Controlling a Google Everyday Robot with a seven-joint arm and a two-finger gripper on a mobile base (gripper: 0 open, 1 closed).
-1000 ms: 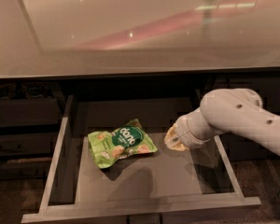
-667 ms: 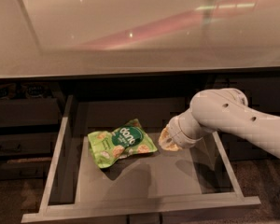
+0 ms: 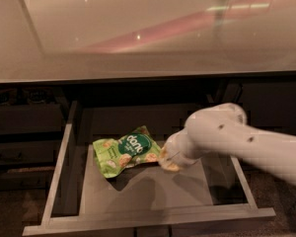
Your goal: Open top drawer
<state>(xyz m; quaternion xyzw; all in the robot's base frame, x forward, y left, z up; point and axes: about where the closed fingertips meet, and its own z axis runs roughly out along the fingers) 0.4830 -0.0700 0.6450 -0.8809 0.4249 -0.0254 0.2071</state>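
The top drawer (image 3: 56, 174) stands pulled out toward me, with pale grey rim and sides and a grey floor. Its dark front and handle are out of view below the frame. A green snack bag (image 3: 126, 152) lies on the drawer floor, left of centre. My white arm (image 3: 237, 137) reaches in from the right and down into the drawer. My gripper (image 3: 166, 159) is at the arm's end, low over the drawer floor, at the right edge of the bag and mostly hidden behind the wrist.
A pale glossy countertop (image 3: 138, 33) overhangs the drawer. Narrower dark drawers (image 3: 19, 132) are stacked at the left. A dark cabinet front (image 3: 274, 100) is at the right. The drawer's right wall (image 3: 244, 181) is close under my arm.
My arm has moved left inside the drawer, bringing the gripper from the drawer's right part up to the bag's right edge. The drawer and the bag have stayed put.
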